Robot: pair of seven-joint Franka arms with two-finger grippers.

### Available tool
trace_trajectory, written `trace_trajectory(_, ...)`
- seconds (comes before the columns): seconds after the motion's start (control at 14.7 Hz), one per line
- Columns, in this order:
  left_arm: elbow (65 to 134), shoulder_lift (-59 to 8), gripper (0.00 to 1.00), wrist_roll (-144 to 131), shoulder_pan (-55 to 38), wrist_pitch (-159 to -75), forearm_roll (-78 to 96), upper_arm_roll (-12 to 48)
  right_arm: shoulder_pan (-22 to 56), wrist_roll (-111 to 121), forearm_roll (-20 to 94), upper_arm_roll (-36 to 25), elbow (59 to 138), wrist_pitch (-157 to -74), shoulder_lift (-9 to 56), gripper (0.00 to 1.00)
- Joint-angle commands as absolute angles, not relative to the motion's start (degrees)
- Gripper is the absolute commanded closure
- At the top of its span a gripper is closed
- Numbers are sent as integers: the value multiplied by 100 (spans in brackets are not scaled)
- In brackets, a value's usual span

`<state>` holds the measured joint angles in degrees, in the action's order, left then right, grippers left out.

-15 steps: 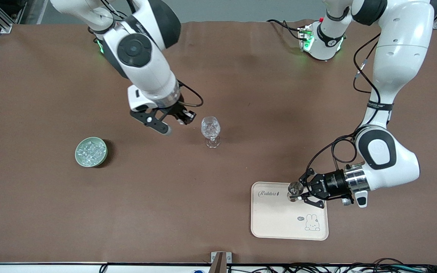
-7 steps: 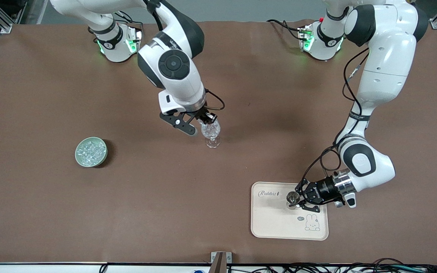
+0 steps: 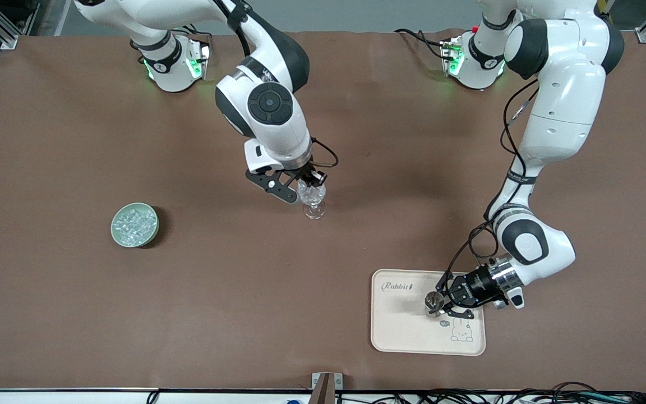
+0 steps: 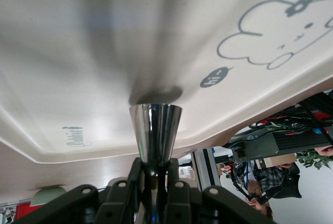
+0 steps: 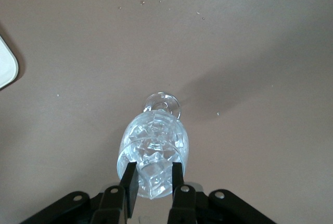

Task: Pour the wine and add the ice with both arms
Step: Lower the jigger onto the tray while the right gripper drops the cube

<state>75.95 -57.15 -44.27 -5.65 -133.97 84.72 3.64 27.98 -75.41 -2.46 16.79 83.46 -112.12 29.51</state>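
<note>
Over the last second the right gripper (image 3: 307, 185) has swung in from the table toward the right arm's end, beside the goblet (image 3: 313, 197), and now hangs directly over its mouth. The left gripper (image 3: 442, 301) has meanwhile carried its small metal cup (image 3: 433, 299) from over the tray's (image 3: 401, 336) farther edge to over the tray's middle, close to the rabbit drawing.

What the coming move turns on is the vertical line from cube to glass. The right wrist view shows the right gripper's fingers (image 5: 130, 182) clamped on a clear ice cube (image 5: 151, 182), with the upright goblet's open bowl straight beneath it, stem and foot standing on the brown table (image 3: 76, 140). Judging by that, letting go should drop the cube into the bowl; cubes already lie inside the cut glass.

The rest of the ice sits in the green bowl (image 3: 134, 225), well apart toward the right arm's end and a little nearer the camera than the goblet, so the right arm is the nearer one for it.

The left gripper is closed on the metal cup, mouth toward the tray; whether it touches the tray is unclear
</note>
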Motion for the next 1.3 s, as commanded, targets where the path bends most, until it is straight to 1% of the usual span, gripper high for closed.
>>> trace_trajectory(0.0, 7461, -5748, 92, -4377, -633, -13518, 9007, 360, 2830, -7699, -351, 1688, 8218, -11285, 3094, 99)
trace_trajectory(0.14, 7488, -5643, 92, -4351, -624, -13518, 9192, 369, 2830, -7699, -343, 1688, 8226, -11294, 3094, 99)
trace_trajectory(0.2, 7506, -5643, 89, -4351, -615, -13518, 9246, 369, 2830, -7699, -343, 1688, 8218, -11303, 3102, 98)
trace_trajectory(0.27, 7523, -5643, 82, -4377, -624, -13509, 9324, 378, 2830, -7699, -343, 1688, 8218, -11303, 3111, 98)
trace_trajectory(0.34, 7541, -5643, 71, -4368, -624, -13517, 9386, 369, 2830, -7699, -343, 1688, 8218, -11303, 3120, 96)
trace_trajectory(0.41, 7541, -5643, 56, -4377, -624, -13518, 9395, 369, 2821, -7699, -343, 1688, 8218, -11303, 3120, 90)
trace_trajectory(0.48, 7550, -5643, 56, -4377, -624, -13518, 9396, 369, 2813, -7691, -334, 1688, 8218, -11303, 3120, 78)
trace_trajectory(0.61, 7620, -5643, 55, -4333, -633, -13518, 9396, 369, 2795, -7690, -325, 1688, 8200, -11303, 3120, 62)
trace_trajectory(0.75, 7620, -5643, 53, -4333, -633, -13518, 9396, 369, 2804, -7699, -325, 1688, 8174, -11303, 3120, 50)
trace_trajectory(0.82, 7620, -5643, 48, -4333, -615, -13518, 9387, 369, 2812, -7717, -325, 1688, 8165, -11303, 3120, 45)
trace_trajectory(0.89, 7620, -5625, 26, -4333, -598, -13518, 9369, 369, 2812, -7743, -325, 1688, 8165, -11303, 3120, 40)
trace_trajectory(0.95, 7638, -5564, 7, -4350, -606, -13518, 9308, 352, 2804, -7743, -316, 1688, 8156, -11303, 3120, 37)
trace_trajectory(1.02, 7733, -5511, 0, -4351, -589, -13518, 9299, 334, 2795, -7726, -316, 1688, 8095, -11285, 3120, 36)
trace_trajectory(1.09, 7821, -5398, 0, -4359, -571, -13509, 9221, 308, 2769, -7726, -299, 1688, 7999, -11233, 3111, 27)
trace_trajectory(1.16, 7883, -5336, 0, -4377, -545, -13483, 9037, 308, 2734, -7717, -281, 1688, 7876, -11163, 3068, 22)
trace_trajectory(1.23, 7979, -5257, 0, -4368, -528, -13482, 8870, 299, 2716, -7717, -342, 1679, 7840, -11058, 3024, 9)
